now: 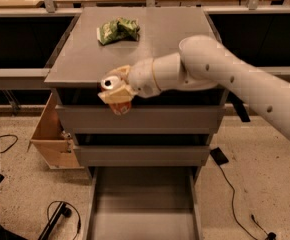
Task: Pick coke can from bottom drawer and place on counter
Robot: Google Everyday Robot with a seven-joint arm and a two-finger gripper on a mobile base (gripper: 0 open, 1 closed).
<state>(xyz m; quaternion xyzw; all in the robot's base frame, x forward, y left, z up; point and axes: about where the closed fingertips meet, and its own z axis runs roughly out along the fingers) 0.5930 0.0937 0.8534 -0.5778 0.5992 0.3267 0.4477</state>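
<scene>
My gripper is shut on the coke can, a small red can with a silver top, and holds it tilted in the air at the front edge of the counter, left of centre. The white arm reaches in from the right and covers the right part of the counter. The bottom drawer is pulled open below, and its grey floor shows nothing on it.
A crumpled green bag lies at the back left of the counter. A tan wooden box stands on the floor left of the cabinet. Black cables run over the floor on both sides.
</scene>
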